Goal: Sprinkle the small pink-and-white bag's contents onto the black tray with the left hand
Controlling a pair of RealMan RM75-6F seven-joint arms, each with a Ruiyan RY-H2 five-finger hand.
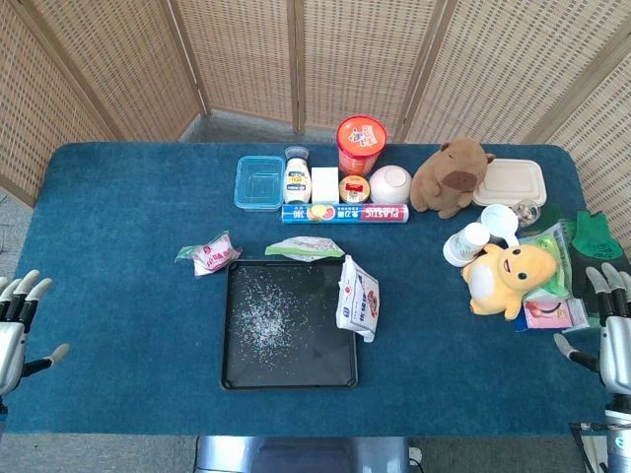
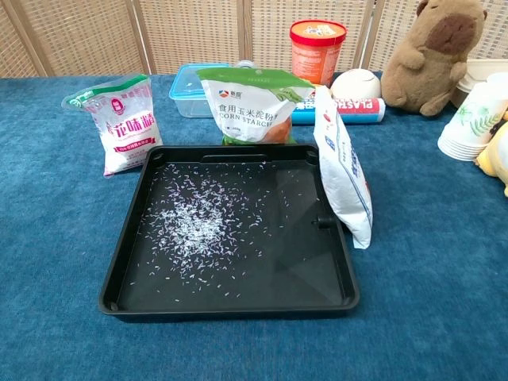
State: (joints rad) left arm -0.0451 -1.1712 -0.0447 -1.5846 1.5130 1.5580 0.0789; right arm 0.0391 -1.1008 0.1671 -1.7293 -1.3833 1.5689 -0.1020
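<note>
The left hand (image 1: pixel 18 320) hovers at the table's left edge, fingers spread, holding nothing. The small pink-and-white bag (image 2: pixel 123 123) stands just beyond the black tray's (image 2: pixel 127 238) far-left corner. White grains (image 2: pixel 190 226) lie scattered in the tray. The right hand (image 1: pixel 609 325) sits far right, fingers apart and empty.

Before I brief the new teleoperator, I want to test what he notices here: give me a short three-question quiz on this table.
1. True or false: white grains already lie scattered on the black tray.
2. Where does the small pink-and-white bag stand? A) in the tray B) on the cloth beyond the tray's far-left corner C) in the left hand
3. Which printed bag leans on the tray's right rim?

Key: 1 true; 2 B; 3 the white bag with blue and red print.
</note>
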